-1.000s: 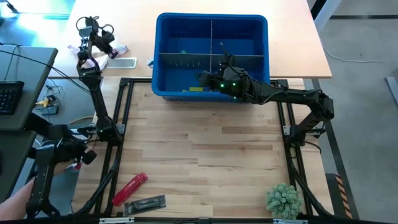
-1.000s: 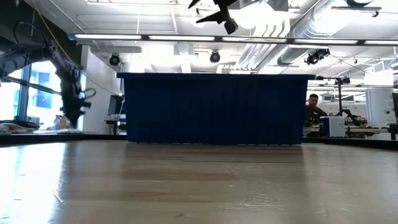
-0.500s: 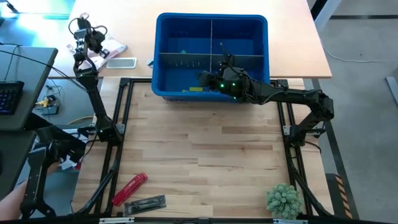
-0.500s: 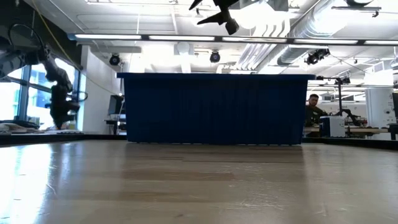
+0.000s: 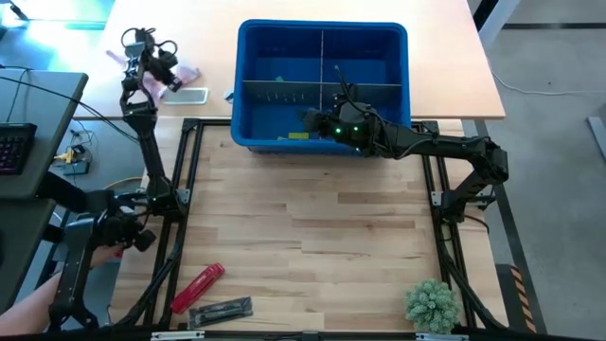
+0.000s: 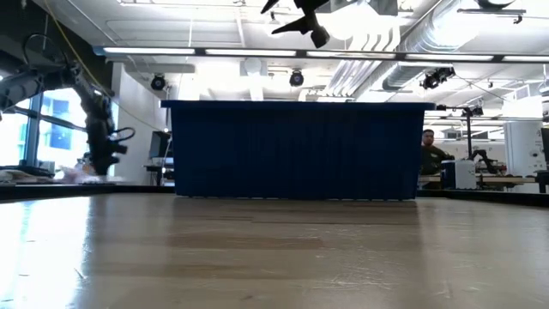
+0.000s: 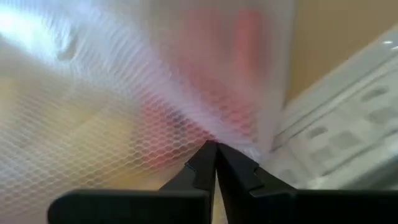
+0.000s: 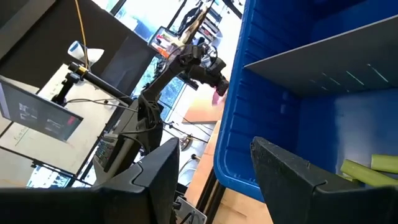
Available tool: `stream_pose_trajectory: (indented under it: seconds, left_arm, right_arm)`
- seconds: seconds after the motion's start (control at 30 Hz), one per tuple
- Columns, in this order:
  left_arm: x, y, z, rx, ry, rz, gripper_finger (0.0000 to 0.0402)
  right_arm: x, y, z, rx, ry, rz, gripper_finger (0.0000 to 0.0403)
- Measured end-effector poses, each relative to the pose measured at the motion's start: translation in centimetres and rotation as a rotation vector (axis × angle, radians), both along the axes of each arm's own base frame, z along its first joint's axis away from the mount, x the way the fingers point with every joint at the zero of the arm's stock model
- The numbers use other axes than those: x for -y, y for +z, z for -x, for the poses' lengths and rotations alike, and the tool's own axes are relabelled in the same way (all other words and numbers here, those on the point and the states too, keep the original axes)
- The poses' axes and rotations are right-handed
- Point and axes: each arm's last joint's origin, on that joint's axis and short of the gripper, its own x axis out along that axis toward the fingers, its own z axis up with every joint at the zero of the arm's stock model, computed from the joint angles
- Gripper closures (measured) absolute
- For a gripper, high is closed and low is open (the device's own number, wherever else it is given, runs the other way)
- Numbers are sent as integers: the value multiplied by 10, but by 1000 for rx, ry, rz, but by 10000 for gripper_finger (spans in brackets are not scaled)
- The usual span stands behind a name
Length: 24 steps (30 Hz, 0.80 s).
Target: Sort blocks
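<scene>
the big blue plastic bin with four compartments (image 5: 248, 85) sits at the far edge of the wooden table and serves as the landmark here. inside it, only a few lime yellow-green bar blocks (image 5: 298, 135) show, lying in the near-left compartment close to the near wall, with a small green fleck in the far-left compartment that is too small to name; no purple, teal or tan blocks can be made out in any view. the right gripper (image 5: 312, 119) hangs over the bin's near wall, its fingers apart and empty, and its own camera looks along the bin's inside with at least two lime blocks in sight. the left gripper (image 5: 169, 68) is well off to the left of the bin, over the pale table beyond the frame, with its fingers pressed together on a clear bubble-wrap bag (image 7: 155, 93) that shows pink-red blurs inside; what the bag holds cannot be told. a white flat device (image 5: 187, 95) lies just beside that spot. near the front edge, far from the bin, rest a red cylindrical tool (image 5: 197, 287) and a small green plant (image 5: 433, 305). judged from this, sorting looks barely begun: most blocks are not in view.
</scene>
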Motion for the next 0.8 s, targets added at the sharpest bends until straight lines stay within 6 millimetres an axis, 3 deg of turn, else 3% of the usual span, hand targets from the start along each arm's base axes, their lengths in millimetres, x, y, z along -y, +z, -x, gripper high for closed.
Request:
stream_pose_trajectory:
  seconds: [0.13,0.23,0.5,0.63,0.8]
  left_arm:
    - [-2,12,-28,92,-102,-22,401]
    - [2,24,-38,152,-142,-29,401]
    - [27,94,-19,272,-175,-168,401]
    - [53,149,0,330,-156,-307,401]
    - [93,200,18,412,-121,-393,401]
  right_arm:
    - [3,0,1,18,-25,-20,217]
    - [3,0,1,38,-33,-47,217]
    - [3,0,1,30,-28,-40,217]
    - [3,0,1,29,-28,-39,217]
    - [3,0,1,24,-26,-32,217]
